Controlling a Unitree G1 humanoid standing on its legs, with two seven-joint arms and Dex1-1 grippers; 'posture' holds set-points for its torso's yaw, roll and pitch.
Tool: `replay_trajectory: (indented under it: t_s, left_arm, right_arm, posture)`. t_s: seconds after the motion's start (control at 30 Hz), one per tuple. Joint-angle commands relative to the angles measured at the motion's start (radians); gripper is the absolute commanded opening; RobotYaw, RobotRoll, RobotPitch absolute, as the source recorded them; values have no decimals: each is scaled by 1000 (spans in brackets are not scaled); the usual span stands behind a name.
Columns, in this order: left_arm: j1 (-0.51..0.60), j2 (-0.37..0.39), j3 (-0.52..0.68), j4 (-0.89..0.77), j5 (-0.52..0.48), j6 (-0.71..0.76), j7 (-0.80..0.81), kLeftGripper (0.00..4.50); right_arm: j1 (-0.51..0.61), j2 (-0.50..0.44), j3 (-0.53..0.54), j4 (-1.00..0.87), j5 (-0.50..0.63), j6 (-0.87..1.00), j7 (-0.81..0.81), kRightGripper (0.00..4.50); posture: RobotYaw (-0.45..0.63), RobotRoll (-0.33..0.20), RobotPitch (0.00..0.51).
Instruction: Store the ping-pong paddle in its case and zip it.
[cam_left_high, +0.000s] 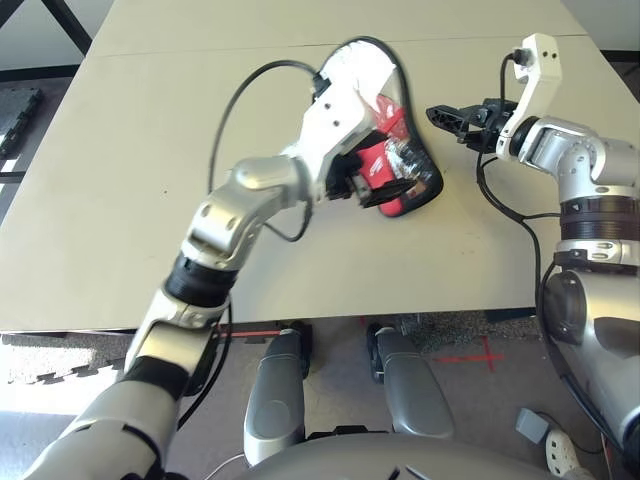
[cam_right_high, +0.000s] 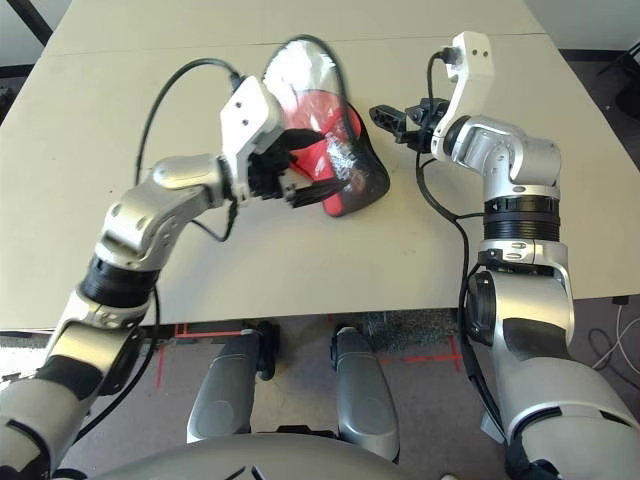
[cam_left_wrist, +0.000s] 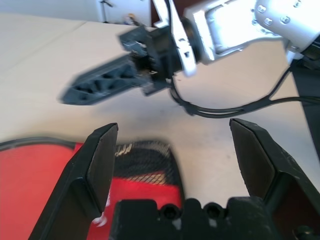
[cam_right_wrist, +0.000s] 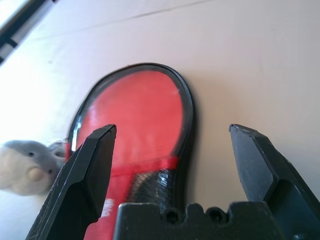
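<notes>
With the case (cam_right_wrist: 135, 120) flat mid-desk (cam_left_high: 120, 200) between both wide-open, empty end effectors, left (cam_right_high: 295, 185) should pin its mesh end while right (cam_left_high: 450, 118) seeks the zip.

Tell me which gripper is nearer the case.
Left. The left gripper hovers open right over the case; the right gripper waits open beside it, apart.

The red case (cam_right_wrist: 135, 120), black-rimmed with a black mesh pocket, lies flat mid-table; paddle cannot be made out.
</notes>
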Motion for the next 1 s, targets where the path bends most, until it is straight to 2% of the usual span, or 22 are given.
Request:
replay_trajectory:
  t_s: [0.03, 0.17, 0.37, 0.6, 0.8, 1.0]
  left_arm:
    - [24, 56, 38, -26, 3, 6, -20, 4500]
    - [43, 119, 65, -58, -3, 15, -31, 4500]
    - [86, 215, 114, -149, -27, 59, -55, 4500]
    - [107, 330, 144, -209, -42, 82, -117, 4500]
    - [103, 386, 162, -213, -47, 86, -147, 4500]
    - [101, 391, 163, -220, -53, 94, -150, 4500]
  right_arm:
    - [-10, -54, -24, 40, 26, 4, 58, 4480]
    - [-10, -95, -10, 63, 45, 90, 108, 4480]
    - [34, -148, 79, 56, 28, 237, 199, 4480]
    - [52, -149, 125, 82, 8, 251, 235, 4480]
    - [60, -119, 139, 114, 5, 255, 236, 4480]
    - [56, -73, 124, 144, 7, 281, 202, 4480]
  posture:
    - [100, 0, 254]
    - [100, 0, 253]
    - [105, 0, 249]
    - [117, 0, 252]
    - [125, 0, 254]
    - [124, 0, 255]
